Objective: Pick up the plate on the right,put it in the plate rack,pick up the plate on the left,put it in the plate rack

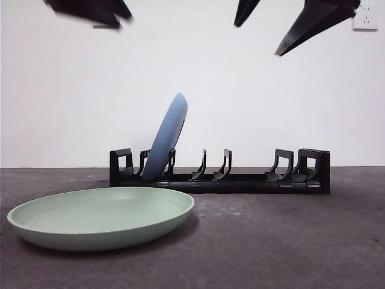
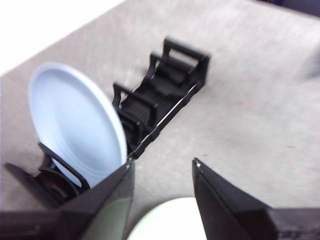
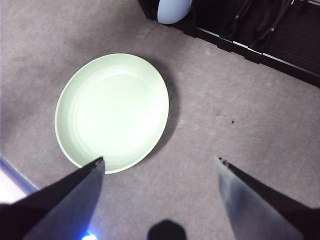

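grabbing the green plate (image 1: 102, 218), flat near the bench's front edge, is the risk: its low rim could slip from the right gripper, hovering wide and empty. the blue plate (image 1: 167, 137) leans in the plate rack (image 1: 240, 180); a knock could topple it. the left gripper hangs part open.

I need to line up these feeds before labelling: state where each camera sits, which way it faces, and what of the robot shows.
Front view: low at table height, looking level across the green plate to the plate rack holding the blue plate; black arm tips at top.
Left wrist view: above the rack, looking down; left gripper open.
Right wrist view: high, looking down on the green plate; right gripper open.
All three share both plates and the rack.
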